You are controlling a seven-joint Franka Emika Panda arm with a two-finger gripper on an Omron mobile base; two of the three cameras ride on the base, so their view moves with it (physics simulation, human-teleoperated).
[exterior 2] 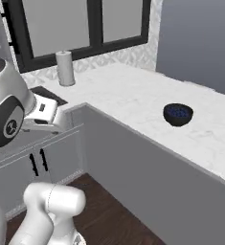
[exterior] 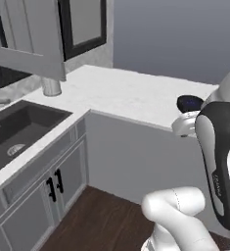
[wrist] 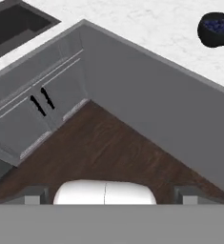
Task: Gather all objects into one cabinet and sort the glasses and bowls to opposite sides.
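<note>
A small dark bowl point(exterior 2: 178, 115) sits alone on the white marble surface point(exterior 2: 133, 98). The tool point(wrist: 111, 194), fingertips spread wide, hangs above the floor; it should probably approach the rim from above.

A small dark blue-black bowl point(exterior 2: 178, 115) sits upright on the white marbled counter point(exterior 2: 133, 95) to my right, alone and set back from the front edge. Its rim point(exterior: 189, 101) is round; its inside point(wrist: 218, 26) shows a mottled blue.
</note>
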